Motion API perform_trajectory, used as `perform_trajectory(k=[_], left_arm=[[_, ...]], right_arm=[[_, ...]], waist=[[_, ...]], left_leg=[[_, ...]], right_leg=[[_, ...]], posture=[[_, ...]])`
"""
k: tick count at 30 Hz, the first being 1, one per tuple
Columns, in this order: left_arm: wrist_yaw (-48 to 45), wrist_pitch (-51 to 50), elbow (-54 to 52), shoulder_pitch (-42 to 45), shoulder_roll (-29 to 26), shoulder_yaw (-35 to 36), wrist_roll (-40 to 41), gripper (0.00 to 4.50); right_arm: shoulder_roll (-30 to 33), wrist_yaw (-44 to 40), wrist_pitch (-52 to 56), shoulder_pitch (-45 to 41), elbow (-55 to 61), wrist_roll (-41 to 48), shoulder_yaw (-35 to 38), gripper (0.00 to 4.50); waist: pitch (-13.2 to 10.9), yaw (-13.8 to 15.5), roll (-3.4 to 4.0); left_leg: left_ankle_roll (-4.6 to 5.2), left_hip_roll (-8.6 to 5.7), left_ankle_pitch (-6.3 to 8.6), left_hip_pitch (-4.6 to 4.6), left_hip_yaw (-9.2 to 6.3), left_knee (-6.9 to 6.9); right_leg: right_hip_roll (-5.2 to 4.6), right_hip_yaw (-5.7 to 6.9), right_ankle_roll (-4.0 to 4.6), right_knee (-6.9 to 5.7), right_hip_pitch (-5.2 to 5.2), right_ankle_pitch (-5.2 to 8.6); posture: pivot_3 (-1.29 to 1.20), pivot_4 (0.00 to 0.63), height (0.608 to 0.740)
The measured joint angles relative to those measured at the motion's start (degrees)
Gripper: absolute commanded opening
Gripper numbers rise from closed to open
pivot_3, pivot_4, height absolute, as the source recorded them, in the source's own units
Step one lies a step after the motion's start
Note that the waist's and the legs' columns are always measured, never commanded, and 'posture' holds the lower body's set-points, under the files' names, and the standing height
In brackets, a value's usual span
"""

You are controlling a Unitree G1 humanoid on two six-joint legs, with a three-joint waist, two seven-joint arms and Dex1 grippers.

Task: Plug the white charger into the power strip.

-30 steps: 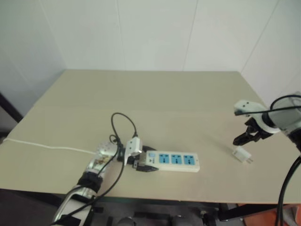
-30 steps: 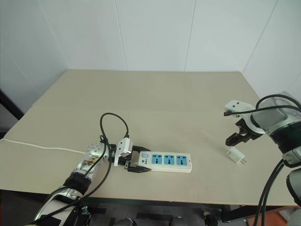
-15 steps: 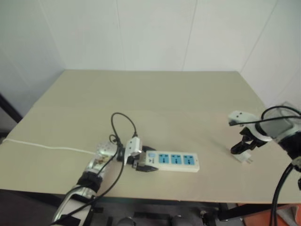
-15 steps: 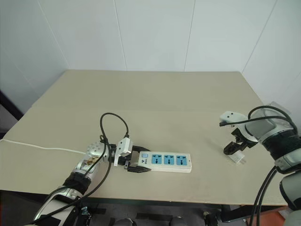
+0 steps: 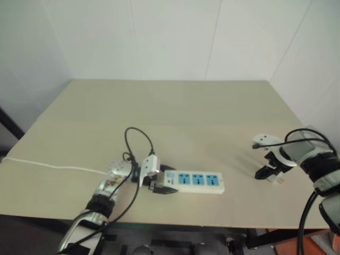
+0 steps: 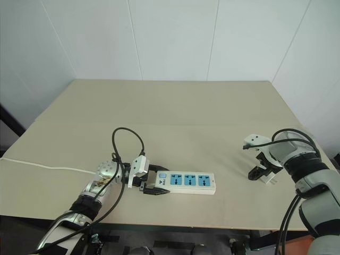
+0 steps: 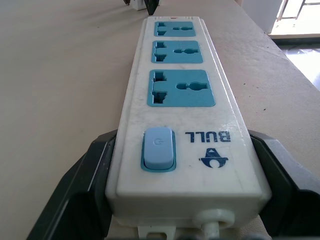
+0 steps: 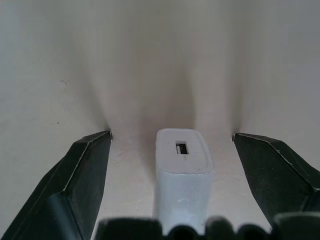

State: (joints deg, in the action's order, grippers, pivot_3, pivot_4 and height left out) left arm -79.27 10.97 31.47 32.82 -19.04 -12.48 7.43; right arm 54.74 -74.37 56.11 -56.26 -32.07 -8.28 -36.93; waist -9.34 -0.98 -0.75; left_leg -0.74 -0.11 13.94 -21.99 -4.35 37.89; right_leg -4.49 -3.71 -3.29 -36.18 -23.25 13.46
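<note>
Two black fingers of the right gripper (image 8: 182,165) stand spread on either side of the white charger (image 8: 183,172), a smooth rounded block lying on the matte beige table (image 6: 175,106). The left gripper (image 7: 182,200) clenches the glossy power strip (image 7: 181,115) at its switch end.

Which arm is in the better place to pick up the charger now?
The right. Its gripper is open with the charger between its fingers on the table. The left gripper is shut on the power strip.

Left gripper (image 6: 151,187) clamped; right gripper (image 8: 172,150) wide.
</note>
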Motion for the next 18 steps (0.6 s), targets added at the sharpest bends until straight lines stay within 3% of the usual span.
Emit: perform_trajectory(k=[9,13,18], left_arm=[[0.18,-0.06,0.01,-0.05,-0.47,-0.05,-0.01,3.29],[0.39,-0.14,-0.56,-0.4,-0.67,-0.05,-0.01,3.29],[0.47,-0.38,-0.8,-0.47,-0.73,-0.06,0.0,3.29]], right_arm=[[-1.98,-0.12,-2.1,-0.76,-3.69,-1.71,1.65,4.5],[-2.17,-0.53,-2.83,-0.75,-4.04,-1.91,1.95,3.65],[-2.13,-1.77,-3.02,-0.63,-3.5,-2.38,1.95,1.94]], waist=[[0.03,-0.34,-0.03],[0.05,-0.46,-0.04],[0.05,-0.49,-0.04]], left_leg=[[0.0,0.01,0.0,0.15,0.0,0.0],[0.0,0.02,0.0,0.16,0.0,0.0],[0.0,0.02,0.0,0.15,-0.01,0.0]], right_leg=[[0.03,0.0,0.02,-0.02,0.12,-0.02],[0.03,-0.01,0.02,-0.02,0.13,-0.02],[0.03,-0.01,0.02,-0.02,0.12,-0.02]], posture=[[0.0,0.15,0.74],[0.0,0.15,0.74],[0.0,0.15,0.74]])
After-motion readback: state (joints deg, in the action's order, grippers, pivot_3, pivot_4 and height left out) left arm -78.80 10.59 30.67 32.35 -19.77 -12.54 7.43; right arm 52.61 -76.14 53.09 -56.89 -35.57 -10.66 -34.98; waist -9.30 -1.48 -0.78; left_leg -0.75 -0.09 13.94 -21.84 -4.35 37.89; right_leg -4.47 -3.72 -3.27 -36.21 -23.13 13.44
